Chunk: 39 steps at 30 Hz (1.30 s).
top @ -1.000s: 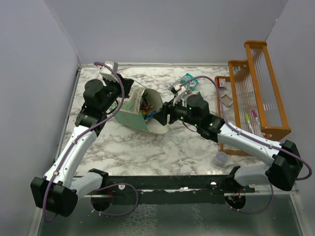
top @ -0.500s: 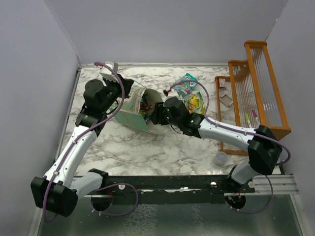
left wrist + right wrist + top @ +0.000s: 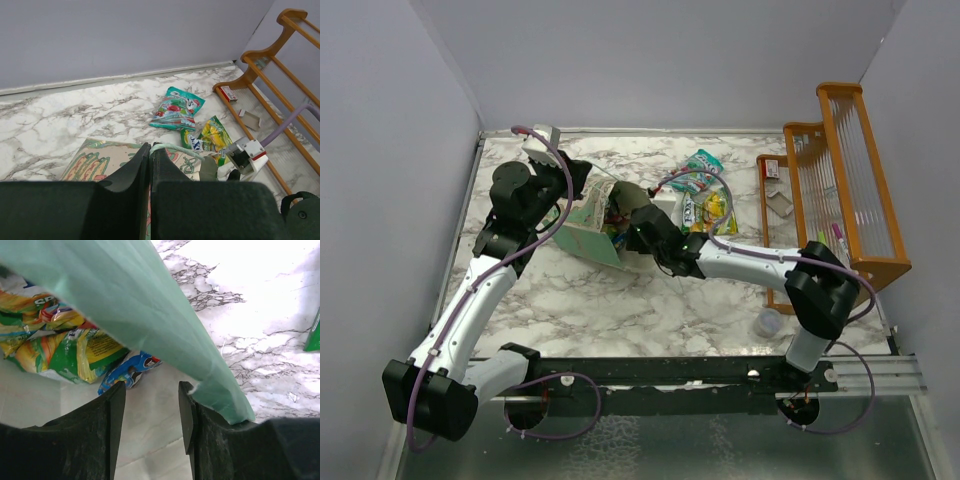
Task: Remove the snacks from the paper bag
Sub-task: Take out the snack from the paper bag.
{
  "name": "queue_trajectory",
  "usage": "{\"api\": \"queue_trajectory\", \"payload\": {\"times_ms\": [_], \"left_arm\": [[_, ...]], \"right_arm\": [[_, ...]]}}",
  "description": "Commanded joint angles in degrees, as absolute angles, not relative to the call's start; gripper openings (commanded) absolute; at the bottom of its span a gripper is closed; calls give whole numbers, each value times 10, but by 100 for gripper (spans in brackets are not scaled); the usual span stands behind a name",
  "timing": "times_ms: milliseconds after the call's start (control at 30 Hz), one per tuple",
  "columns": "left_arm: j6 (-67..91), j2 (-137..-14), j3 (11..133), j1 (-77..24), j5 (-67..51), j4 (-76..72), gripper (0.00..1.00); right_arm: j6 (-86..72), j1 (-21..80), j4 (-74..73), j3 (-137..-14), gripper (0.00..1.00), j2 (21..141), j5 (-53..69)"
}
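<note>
The mint-green paper bag (image 3: 588,238) lies on its side at mid-table, mouth toward the right. My left gripper (image 3: 150,148) is shut on the bag's cord handle, its cream printed panel (image 3: 102,160) just below. My right gripper (image 3: 152,390) is open inside the bag mouth, over the white inner wall. Just ahead of it lie a blue packet (image 3: 127,371) and green-yellow packets (image 3: 75,352). The bag's green wall (image 3: 165,325) drapes over the right finger. Outside the bag lie a teal packet (image 3: 703,163) and a green-yellow packet (image 3: 712,208); both also show in the left wrist view, teal (image 3: 176,107) and green-yellow (image 3: 210,137).
An orange wooden rack (image 3: 840,180) stands along the right edge, with small items in it. A small clear cup (image 3: 768,322) sits near the front right. Grey walls close in the table at left, back and right.
My right arm has moved down, from beside the bag mouth into it. The green-yellow packet outside the bag has come into view behind it. The left arm and bag have stayed put.
</note>
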<state>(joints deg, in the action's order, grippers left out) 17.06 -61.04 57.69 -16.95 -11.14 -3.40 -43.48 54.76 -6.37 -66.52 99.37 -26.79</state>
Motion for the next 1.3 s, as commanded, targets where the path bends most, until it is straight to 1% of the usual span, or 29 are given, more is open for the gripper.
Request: {"api": "queue_trajectory", "payload": {"times_ms": [0,367,633,733,833,900,933,967,1267], "left_arm": [[169,-598,575,-167,-113,-50,0],[168,-596,577,-167,-114,-47,0],[168,-595,578,-168,-114,-45,0],[166,-594,578,-168,-113,-46,0],[165,-593,579,-169,-112,-43,0],[163,-594,579,-170,-110,-43,0],[162,-593,580,-171,-110,-42,0],[162,-593,580,-171,-109,-42,0],[161,-596,581,-172,-110,-40,0]], "right_arm": [[-437,552,-21,-685,48,1023,-319],[-438,552,1,-728,55,1084,-339],[-413,552,62,-738,55,1130,-377],[-395,552,91,-743,50,1144,-383],[-389,552,85,-759,45,1156,-381],[-387,552,78,-761,34,1153,-374],[-386,552,75,-760,25,1147,-374],[-387,551,70,-759,21,1141,-373],[-371,552,53,-734,20,1063,-334]]}}
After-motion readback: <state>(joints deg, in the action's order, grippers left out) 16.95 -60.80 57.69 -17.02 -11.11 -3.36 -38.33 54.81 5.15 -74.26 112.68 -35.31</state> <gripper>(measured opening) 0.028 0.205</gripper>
